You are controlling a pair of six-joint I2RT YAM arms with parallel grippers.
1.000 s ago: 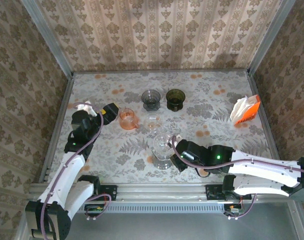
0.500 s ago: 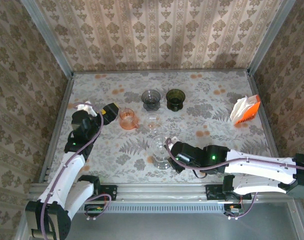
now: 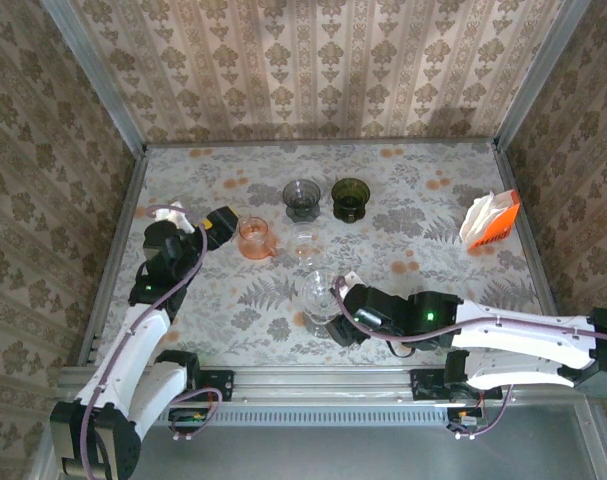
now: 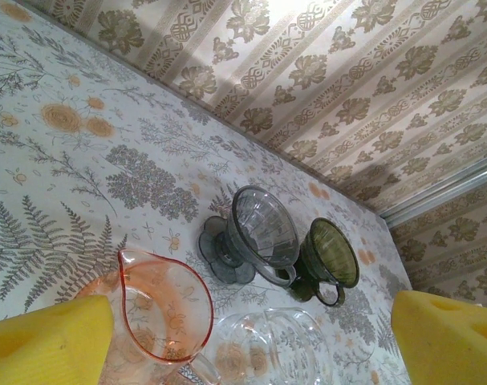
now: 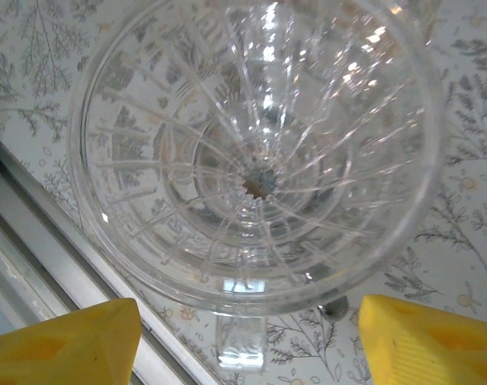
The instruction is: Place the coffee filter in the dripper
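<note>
The clear dripper (image 3: 318, 298) is colourless, with fine ribs fanning out from its centre. Just behind it stands a smaller colourless dripper (image 3: 305, 243). Behind and to its left is a see-through salmon-pink jug (image 3: 254, 237). Farther back stand a smoke-grey dripper (image 3: 302, 198) and a dark green dripper (image 3: 350, 197). Far to its right lies an orange-and-white filter pack (image 3: 488, 220). The desk (image 3: 433, 190) beneath it is pale, printed with grey ferns and orange blossoms. The walls (image 3: 313, 70) around it carry beige damask stripes. The left claw (image 4: 243, 341) and right claw (image 5: 247, 341) have yellow pads (image 5: 66, 345).
</note>
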